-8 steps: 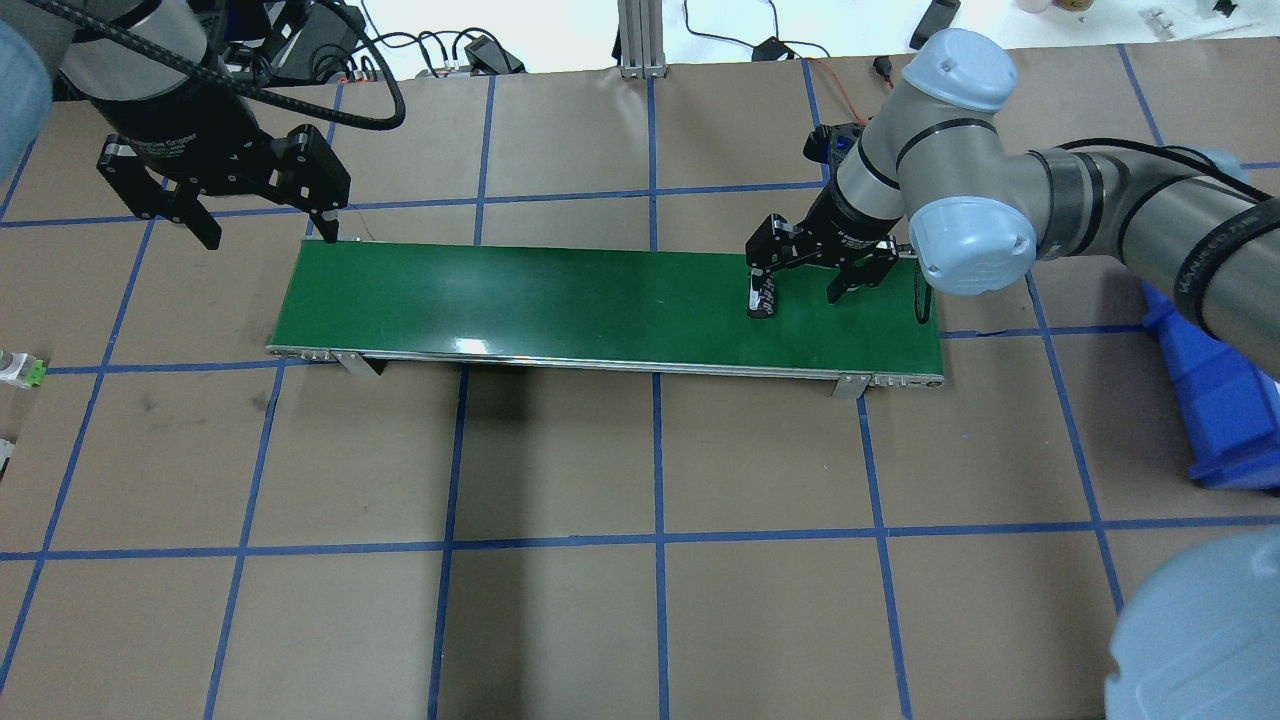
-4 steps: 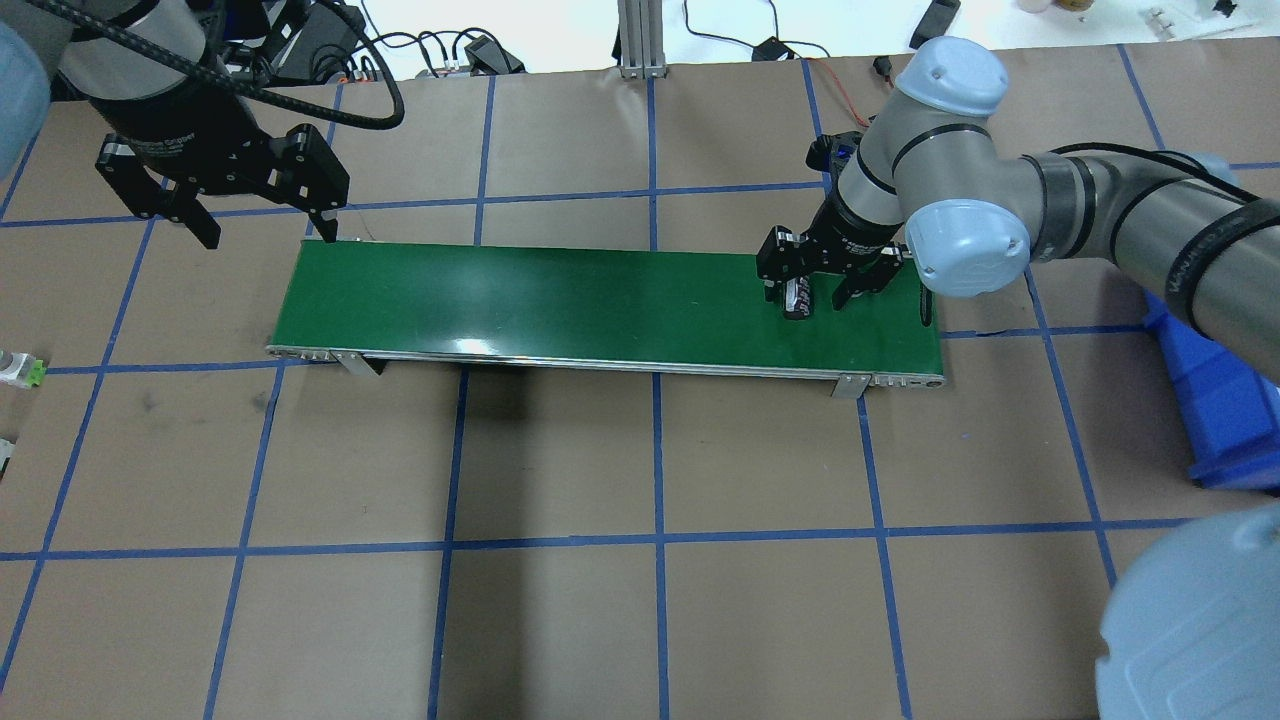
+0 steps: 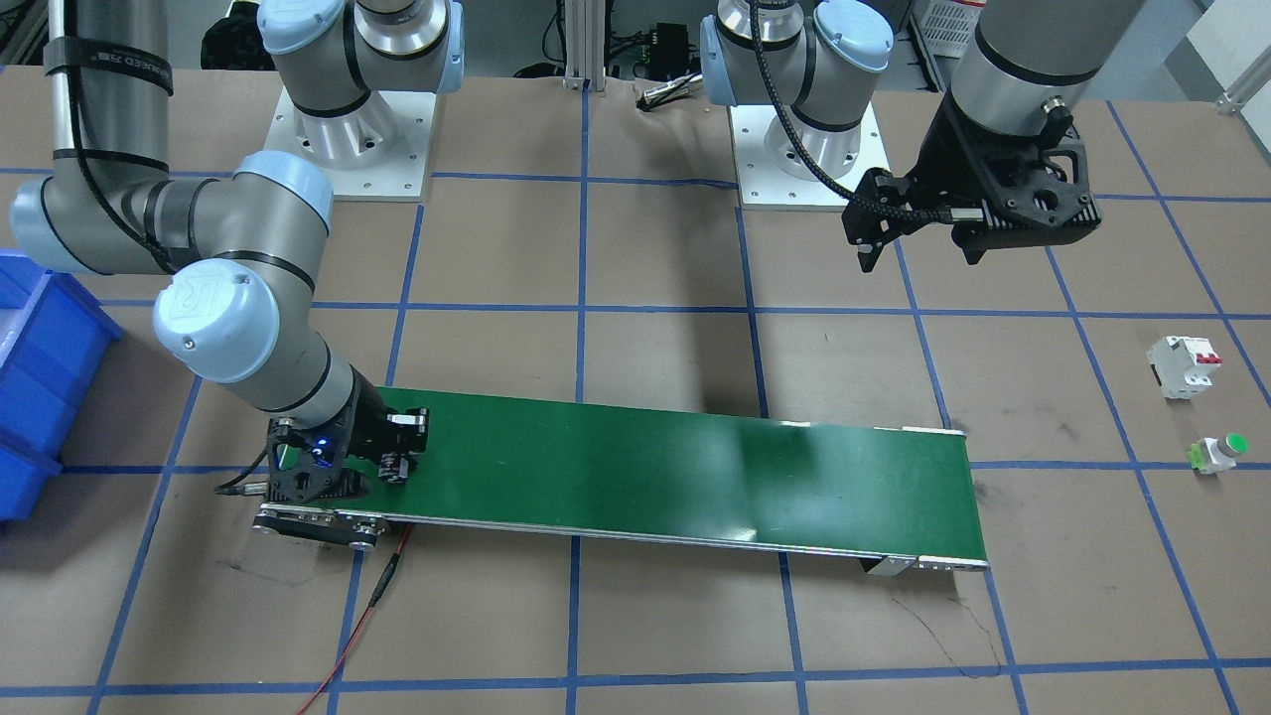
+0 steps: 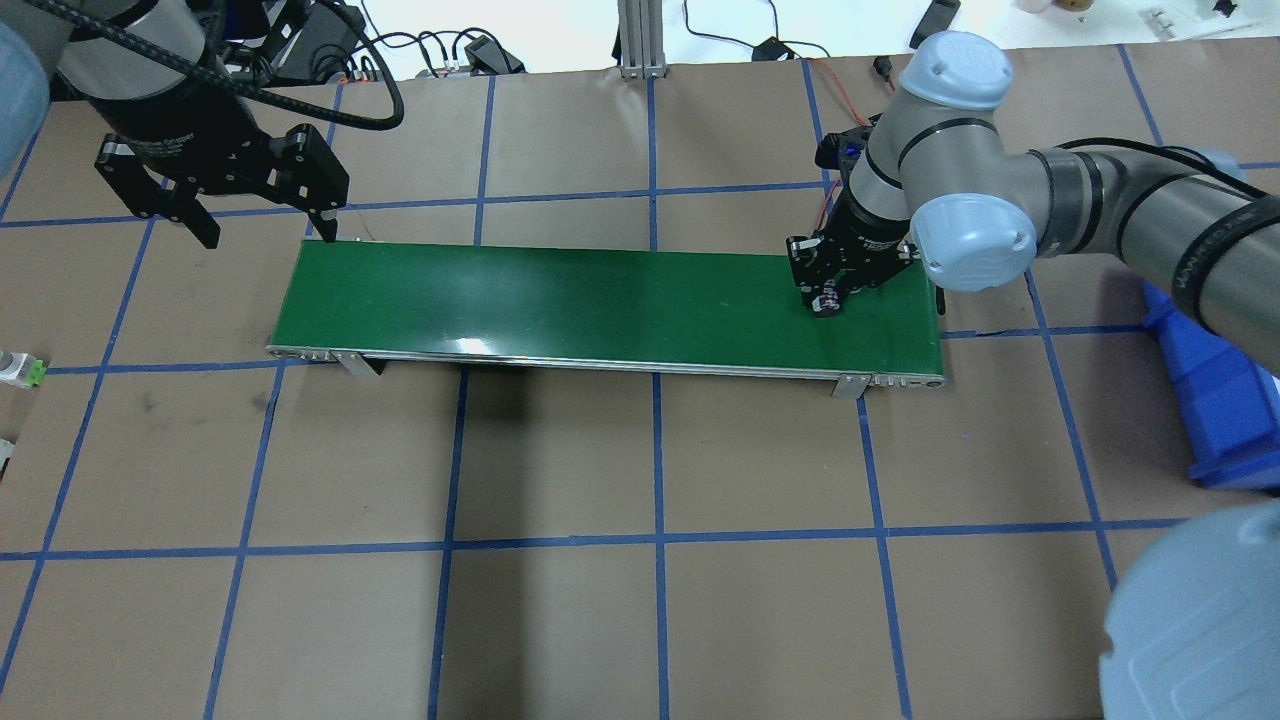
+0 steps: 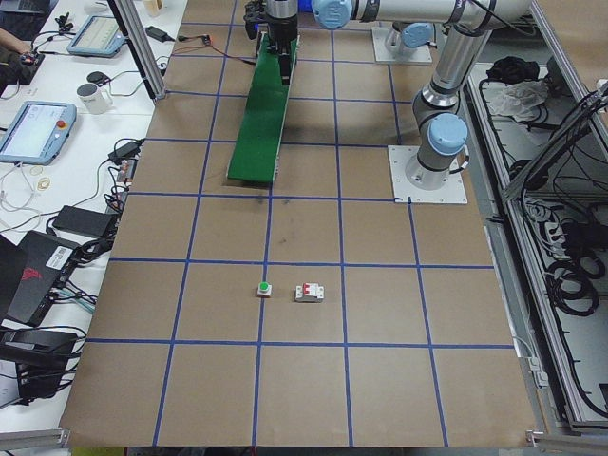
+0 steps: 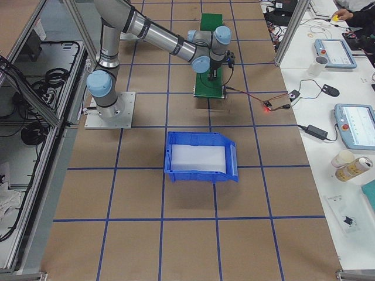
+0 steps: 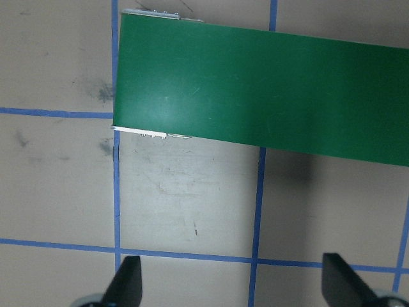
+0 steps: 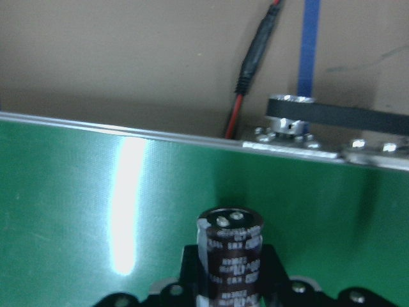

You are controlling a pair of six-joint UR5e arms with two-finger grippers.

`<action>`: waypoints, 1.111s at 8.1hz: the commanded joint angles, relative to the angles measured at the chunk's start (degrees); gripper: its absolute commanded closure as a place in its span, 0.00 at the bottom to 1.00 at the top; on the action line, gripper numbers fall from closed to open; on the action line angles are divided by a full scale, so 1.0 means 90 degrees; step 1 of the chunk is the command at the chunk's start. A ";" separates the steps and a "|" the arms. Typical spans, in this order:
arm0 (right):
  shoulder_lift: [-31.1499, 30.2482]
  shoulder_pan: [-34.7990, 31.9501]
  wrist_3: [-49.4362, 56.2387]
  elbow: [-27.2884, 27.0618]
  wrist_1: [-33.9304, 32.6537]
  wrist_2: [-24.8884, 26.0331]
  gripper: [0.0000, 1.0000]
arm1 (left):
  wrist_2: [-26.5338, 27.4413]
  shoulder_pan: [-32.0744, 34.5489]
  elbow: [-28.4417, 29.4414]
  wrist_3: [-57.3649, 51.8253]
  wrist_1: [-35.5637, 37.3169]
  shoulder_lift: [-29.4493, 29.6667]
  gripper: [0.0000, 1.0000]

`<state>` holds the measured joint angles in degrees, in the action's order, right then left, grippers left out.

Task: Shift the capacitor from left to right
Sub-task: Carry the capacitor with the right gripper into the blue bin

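Note:
The capacitor (image 4: 826, 300), a small black cylinder with pale markings, lies on its side near the right end of the green conveyor belt (image 4: 600, 300). My right gripper (image 4: 830, 296) is shut on it. It fills the bottom of the right wrist view (image 8: 230, 256) and shows in the front view (image 3: 397, 467). I cannot tell whether it rests on the belt or is just above it. My left gripper (image 4: 270, 238) is open and empty, hovering beyond the belt's left end. Its fingertips (image 7: 128, 284) frame bare table.
A blue bin (image 4: 1215, 390) stands on the table to the right of the belt. A white breaker (image 3: 1182, 365) and a green-capped button (image 3: 1219, 452) lie on the robot's far left. A red wire (image 3: 367, 606) trails from the belt's right end.
The capacitor rode rightward along the belt. My right gripper followed it to the right and closed from wide open onto it. The left arm has not moved.

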<state>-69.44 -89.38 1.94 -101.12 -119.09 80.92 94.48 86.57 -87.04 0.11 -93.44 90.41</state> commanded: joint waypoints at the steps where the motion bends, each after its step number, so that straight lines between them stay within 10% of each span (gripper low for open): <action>1: -0.0242 0.0641 0.0837 0.0676 0.0649 0.0666 1.00 | 0.0000 0.0000 0.0003 -0.0002 0.0002 0.0003 0.00; 5: -0.1112 0.3274 0.5472 0.0875 0.1807 0.1064 1.00 | 0.0000 0.0000 0.0003 -0.0022 0.0002 0.0003 0.00; 9: 0.0133 0.4795 0.8746 0.0777 0.0153 0.1396 1.00 | 0.0000 0.0000 -0.0016 0.0027 0.0002 0.0003 0.00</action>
<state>-75.30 -49.89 69.69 -93.49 -108.80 90.44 94.48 86.57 -87.07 0.03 -93.43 90.43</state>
